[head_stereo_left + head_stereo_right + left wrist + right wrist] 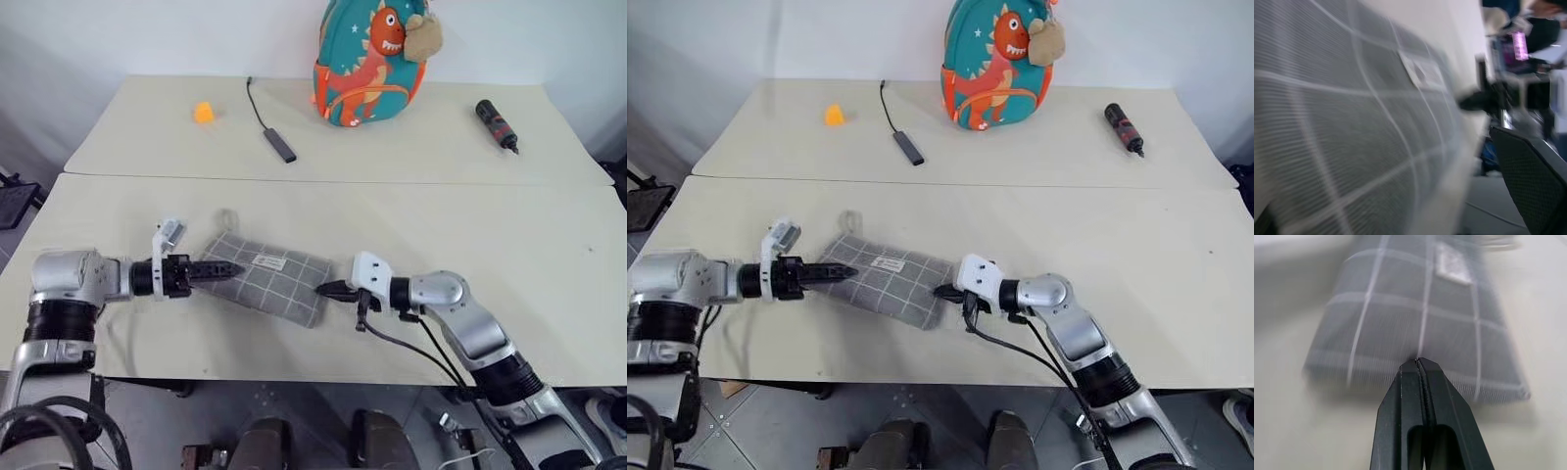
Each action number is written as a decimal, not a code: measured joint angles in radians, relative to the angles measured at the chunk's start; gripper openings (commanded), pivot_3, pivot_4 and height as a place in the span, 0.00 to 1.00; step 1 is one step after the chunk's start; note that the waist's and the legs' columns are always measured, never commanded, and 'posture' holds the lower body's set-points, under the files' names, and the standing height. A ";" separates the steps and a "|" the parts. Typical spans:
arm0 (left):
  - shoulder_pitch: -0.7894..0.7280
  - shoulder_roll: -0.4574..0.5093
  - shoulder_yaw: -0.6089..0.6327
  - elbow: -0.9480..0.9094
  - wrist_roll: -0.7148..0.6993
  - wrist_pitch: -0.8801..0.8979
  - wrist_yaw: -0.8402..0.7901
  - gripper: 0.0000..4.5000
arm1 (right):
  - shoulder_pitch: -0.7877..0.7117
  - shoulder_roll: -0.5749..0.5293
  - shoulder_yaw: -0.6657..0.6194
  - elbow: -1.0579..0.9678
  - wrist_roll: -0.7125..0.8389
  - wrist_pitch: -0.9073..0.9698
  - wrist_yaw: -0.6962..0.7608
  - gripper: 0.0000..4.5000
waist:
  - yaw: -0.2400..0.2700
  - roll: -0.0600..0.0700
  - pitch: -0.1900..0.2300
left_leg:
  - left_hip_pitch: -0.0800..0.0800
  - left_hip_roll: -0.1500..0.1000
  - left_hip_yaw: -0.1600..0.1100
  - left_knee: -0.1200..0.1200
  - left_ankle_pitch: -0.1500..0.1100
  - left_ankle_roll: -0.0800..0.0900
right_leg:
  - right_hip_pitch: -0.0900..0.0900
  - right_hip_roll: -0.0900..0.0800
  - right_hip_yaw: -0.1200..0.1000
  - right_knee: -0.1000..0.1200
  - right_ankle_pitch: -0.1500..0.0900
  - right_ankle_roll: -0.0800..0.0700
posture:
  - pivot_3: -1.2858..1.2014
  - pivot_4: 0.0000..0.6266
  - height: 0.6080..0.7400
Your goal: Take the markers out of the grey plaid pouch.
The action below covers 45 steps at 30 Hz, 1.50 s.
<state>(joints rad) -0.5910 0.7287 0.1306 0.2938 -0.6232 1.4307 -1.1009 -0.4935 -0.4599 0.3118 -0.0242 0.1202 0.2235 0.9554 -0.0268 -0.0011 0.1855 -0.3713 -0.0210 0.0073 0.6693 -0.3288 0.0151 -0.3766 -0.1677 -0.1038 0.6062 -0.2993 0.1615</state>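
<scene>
The grey plaid pouch (269, 277) lies flat near the front of the near table, its white label (268, 261) facing up. My left gripper (227, 270) reaches in level over the pouch's left end. In the left wrist view one finger (1533, 171) stands far off to the side and the pouch's fabric (1352, 122) spreads across the gap, so the gripper is open. My right gripper (323, 290) points at the pouch's right end, shut, and its joined tips (1418, 363) meet the pouch's short edge (1420, 318) with nothing seen between them. The markers are hidden.
On the far table stand a teal and orange dinosaur backpack (367, 64), a thick black cylinder with red marks (497, 124), a thin black cable with a flat dongle (277, 140) and a small orange object (203, 113). A seam (343, 181) separates the two tables.
</scene>
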 measured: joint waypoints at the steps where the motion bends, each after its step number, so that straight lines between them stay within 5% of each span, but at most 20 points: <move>1: 0.026 -0.011 0.023 -0.053 -0.019 0.038 0.024 1.00 | -0.007 -0.002 -0.006 0.001 0.000 0.000 0.002 0.01 | 0.000 0.000 0.000 | 0.000 0.000 0.000 0.000 0.000 0.000 | 0.000 0.000 0.000 0.000 0.000 0.000 | 0.52 0.24 1.00; 13: 0.283 -0.239 0.332 -0.401 -0.281 0.179 0.423 1.00 | -0.079 -0.019 -0.029 0.127 -0.009 -0.069 0.017 0.01 | 0.000 0.000 0.000 | 0.001 0.000 0.000 0.000 0.000 -0.001 | 0.000 -0.001 0.001 0.000 0.000 -0.001 | 0.52 0.24 1.00; 22: 0.335 -0.375 0.458 -0.471 -0.473 0.181 0.734 1.00 | -0.048 0.062 0.017 -0.046 0.014 0.062 0.001 0.01 | 0.005 -0.002 -0.001 | 0.001 0.000 -0.001 0.001 -0.001 -0.001 | 0.001 -0.001 0.002 0.000 0.000 -0.001 | 0.52 0.24 1.00; 27: 0.354 -0.327 0.470 -0.449 -0.554 0.181 0.800 1.00 | -0.011 0.061 0.041 0.006 -0.009 0.049 -0.010 0.01 | 0.002 -0.002 -0.001 | 0.002 -0.001 0.000 0.001 -0.001 -0.001 | 0.001 0.000 0.002 0.001 0.000 -0.002 | 0.52 0.24 1.00; 38: 0.304 -0.007 0.438 -0.221 -0.532 0.173 0.702 1.00 | -0.045 0.034 0.037 0.108 -0.024 -0.075 0.024 0.01 | 0.000 -0.002 -0.003 | 0.005 0.000 0.001 0.000 0.000 -0.004 | 0.001 0.002 0.004 0.003 -0.001 -0.004 | 0.52 0.24 1.00; 45: 0.143 -0.007 0.371 -0.061 -0.473 0.170 0.649 1.00 | -0.054 0.032 0.037 0.125 -0.024 -0.095 0.037 0.01 | 0.000 -0.004 -0.003 | 0.005 0.000 0.000 0.000 0.000 -0.004 | 0.001 0.002 0.003 0.003 -0.001 -0.004 | 0.52 0.24 1.00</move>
<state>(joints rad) -0.4479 0.7213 0.5015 0.2332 -1.0959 1.6011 -0.4521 -0.5476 -0.4280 0.3488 0.1005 0.0959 0.1281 0.9924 -0.0271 -0.0048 0.1821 -0.3662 -0.0214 0.0077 0.6695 -0.3291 0.0109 -0.3757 -0.1655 -0.1005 0.6096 -0.3000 0.1571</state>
